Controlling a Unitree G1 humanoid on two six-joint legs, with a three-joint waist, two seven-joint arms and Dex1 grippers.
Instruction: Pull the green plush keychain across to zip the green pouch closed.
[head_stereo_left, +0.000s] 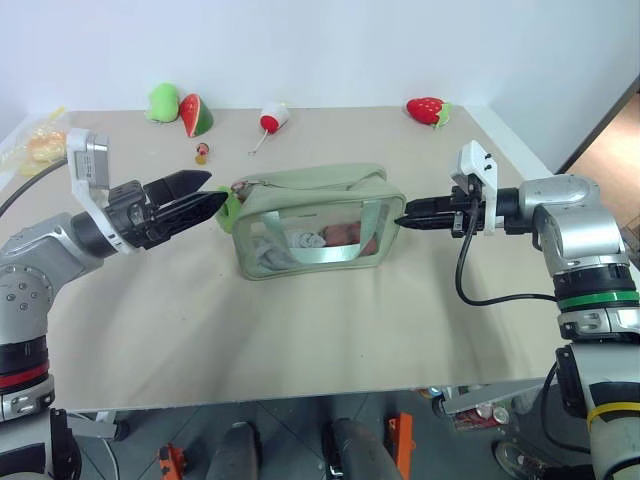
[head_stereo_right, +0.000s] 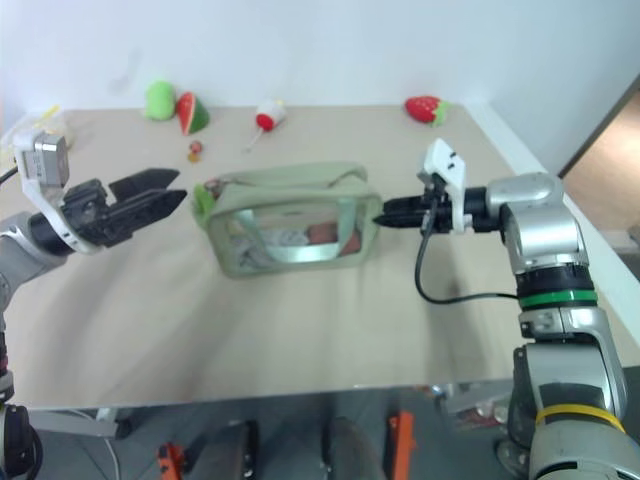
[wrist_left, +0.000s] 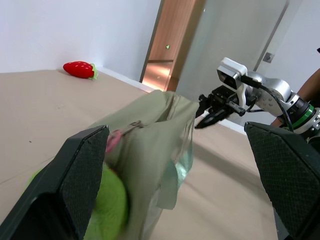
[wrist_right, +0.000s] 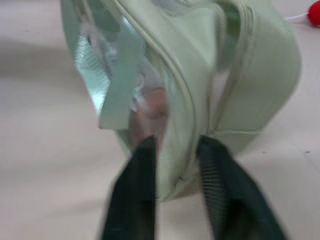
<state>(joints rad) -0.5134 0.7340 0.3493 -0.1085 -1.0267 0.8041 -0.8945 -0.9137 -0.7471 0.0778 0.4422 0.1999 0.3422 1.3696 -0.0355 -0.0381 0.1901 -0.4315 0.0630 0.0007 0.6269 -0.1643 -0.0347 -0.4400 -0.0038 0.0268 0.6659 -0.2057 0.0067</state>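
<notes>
Sitting near the middle of the beige table (head_stereo_left: 300, 340), the green pouch (head_stereo_left: 310, 222) rests on its base with its clear side window facing the robot and small items showing through it. Its pale fabric top and carrying strap run from the 9 o'clock end to the 3 o'clock end.

At the pouch's 9 o'clock end hangs the green plush keychain (head_stereo_left: 232, 205), a lime fuzzy piece pressed against the bag's corner. In the left wrist view it shows as a bright green blur (wrist_left: 112, 205) just beside the pouch fabric, low between that gripper's fingers.

The left gripper (head_stereo_left: 205, 200) hovers at 9 o'clock of the pouch, level, its tips pointing at the keychain and very near it; whether they touch it cannot be told. Its fingers (wrist_left: 75, 185) stand wide apart, with nothing clamped between them.

The right gripper (head_stereo_left: 412, 217) meets the pouch's 3 o'clock end wall. In the right wrist view its two fingers (wrist_right: 135, 195) straddle the end seam of the pouch with a narrow gap, the fabric lying between them; the pads appear loose about it rather than pinching.

Along the far edge lie a solid green plush (head_stereo_left: 163, 102), a watermelon slice plush (head_stereo_left: 197, 115), a small red-and-white toy (head_stereo_left: 273, 119) and a strawberry plush (head_stereo_left: 428, 110). A yellow bag (head_stereo_left: 38, 140) sits at the 10 o'clock corner.
</notes>
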